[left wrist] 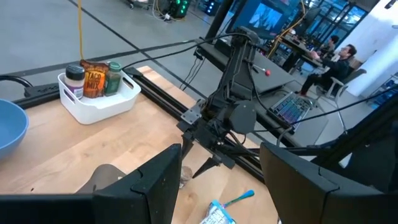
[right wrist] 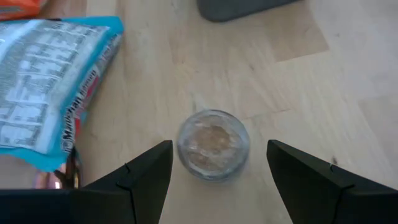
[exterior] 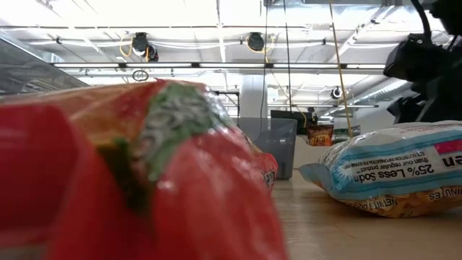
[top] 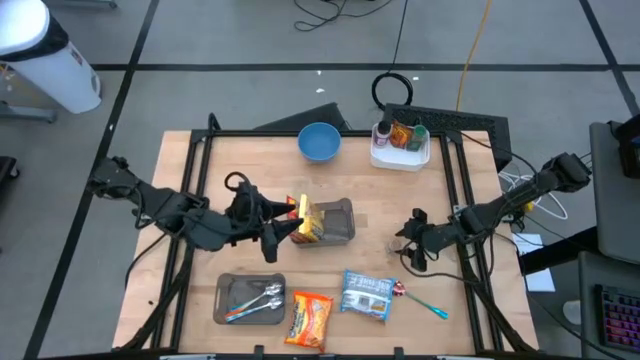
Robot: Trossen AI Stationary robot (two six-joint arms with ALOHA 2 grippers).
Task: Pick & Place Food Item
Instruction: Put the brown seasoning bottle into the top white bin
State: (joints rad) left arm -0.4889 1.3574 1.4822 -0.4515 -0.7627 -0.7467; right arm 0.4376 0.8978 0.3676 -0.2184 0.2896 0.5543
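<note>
A yellow and red food packet (top: 305, 222) stands in the left end of a grey bin (top: 338, 222) at mid-table. My left gripper (top: 277, 236) is open and empty high over the table, well above the packet; its wrist view shows nothing between its fingers (left wrist: 155, 186). A small round glass jar (right wrist: 212, 144) with brownish contents stands on the table right of the bin, also in the high view (top: 401, 246). My right gripper (top: 411, 252) is open above the jar, one finger on either side of it, apart from it.
A blue bowl (top: 319, 141) and a white tray of spice jars (top: 400, 146) stand at the far edge. Near the front lie a grey tray with spoons (top: 250, 298), an orange packet (top: 310, 318), a blue packet (top: 367, 295) and a blue-handled spoon (top: 424, 302).
</note>
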